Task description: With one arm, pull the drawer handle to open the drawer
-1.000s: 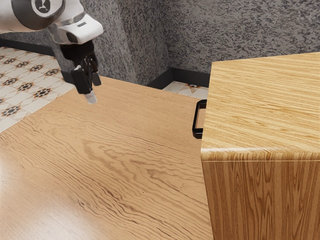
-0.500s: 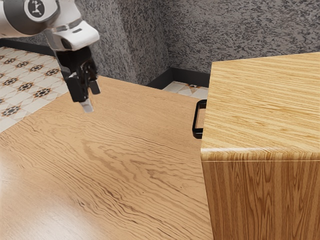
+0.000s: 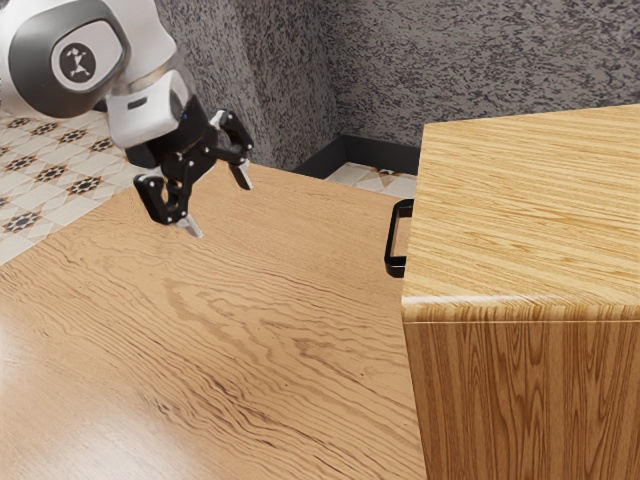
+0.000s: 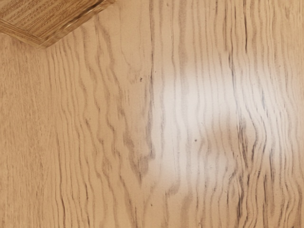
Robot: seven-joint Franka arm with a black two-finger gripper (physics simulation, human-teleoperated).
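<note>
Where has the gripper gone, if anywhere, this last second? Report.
Yes: the gripper shifted toward the exterior view's right, nearer the drawer handle, and turned.

Grey rough-plaster walls, dark baseboard, patterned tile floor; glossy wood-grain table.

Lit brightly and evenly from above. Soft pale sheen on the wooden surface toward the exterior view's lower left; broad whitish glare patch on its grain in the wrist view. Cabinet top bright, near side darker. Shadows faint, soft-edged.
</note>
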